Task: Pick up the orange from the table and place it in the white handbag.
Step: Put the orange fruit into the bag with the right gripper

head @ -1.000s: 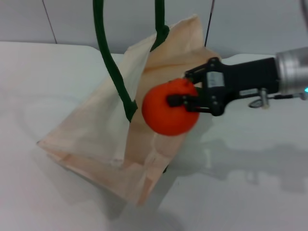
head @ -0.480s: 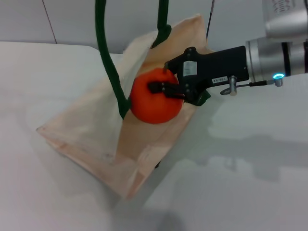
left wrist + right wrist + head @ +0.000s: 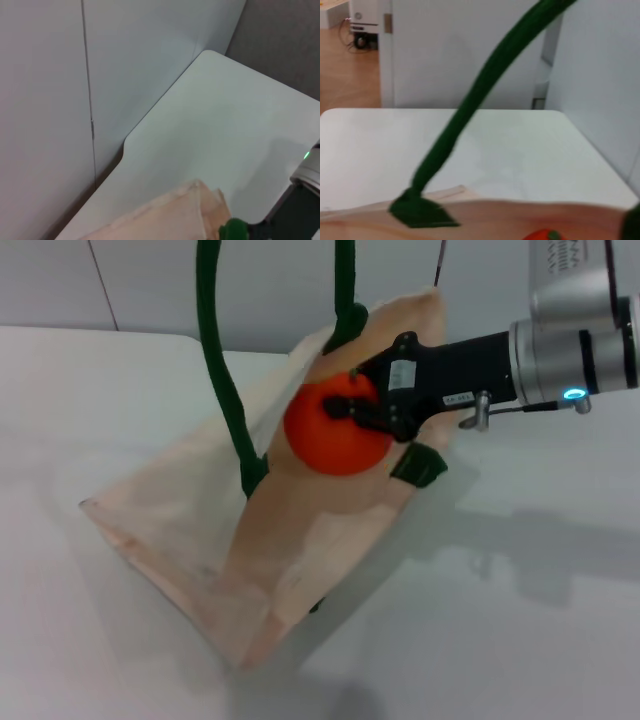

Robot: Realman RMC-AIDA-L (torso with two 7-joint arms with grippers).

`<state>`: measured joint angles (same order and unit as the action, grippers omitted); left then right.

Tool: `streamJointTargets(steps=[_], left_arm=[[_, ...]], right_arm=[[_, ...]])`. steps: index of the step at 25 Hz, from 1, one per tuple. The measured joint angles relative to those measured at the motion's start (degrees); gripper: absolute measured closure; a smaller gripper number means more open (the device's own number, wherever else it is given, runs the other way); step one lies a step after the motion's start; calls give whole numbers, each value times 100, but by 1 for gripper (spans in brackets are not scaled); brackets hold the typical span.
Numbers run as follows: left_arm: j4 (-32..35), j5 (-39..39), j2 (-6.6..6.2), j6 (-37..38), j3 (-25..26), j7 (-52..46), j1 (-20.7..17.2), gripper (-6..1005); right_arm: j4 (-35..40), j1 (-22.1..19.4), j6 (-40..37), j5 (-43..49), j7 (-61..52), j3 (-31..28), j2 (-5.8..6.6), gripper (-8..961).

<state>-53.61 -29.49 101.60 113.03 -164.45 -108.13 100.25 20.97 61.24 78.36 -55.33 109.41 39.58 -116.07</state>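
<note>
My right gripper (image 3: 340, 406) is shut on the orange (image 3: 335, 438) and holds it off the table at the upper, open end of the white handbag (image 3: 200, 525). I cannot tell whether the orange is inside the mouth. The bag stands tilted on the table (image 3: 520, 620), and its dark green rope handles (image 3: 215, 360) rise out of the top of the head view. The right wrist view shows one handle (image 3: 480, 95), a green tab (image 3: 420, 212), the bag's edge (image 3: 495, 220) and the top of the orange (image 3: 542, 235). My left gripper is out of view.
The left wrist view shows the bag's top corner (image 3: 170, 215), a green tab (image 3: 233, 230), the table's far edge (image 3: 150, 120) and a grey wall panel (image 3: 40, 100) behind it. White tabletop lies all around the bag.
My right gripper has carried the orange leftward and down to the bag's upper opening. The bag has tilted and shifted a little.
</note>
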Motion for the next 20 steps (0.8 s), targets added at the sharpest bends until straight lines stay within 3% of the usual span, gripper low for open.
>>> streamJointTargets(steps=[20], left_arm=[[0,30,1,-1,9,2,65,878]], right_arm=[[-397,209,-422,-120,-18,355,-46,857]])
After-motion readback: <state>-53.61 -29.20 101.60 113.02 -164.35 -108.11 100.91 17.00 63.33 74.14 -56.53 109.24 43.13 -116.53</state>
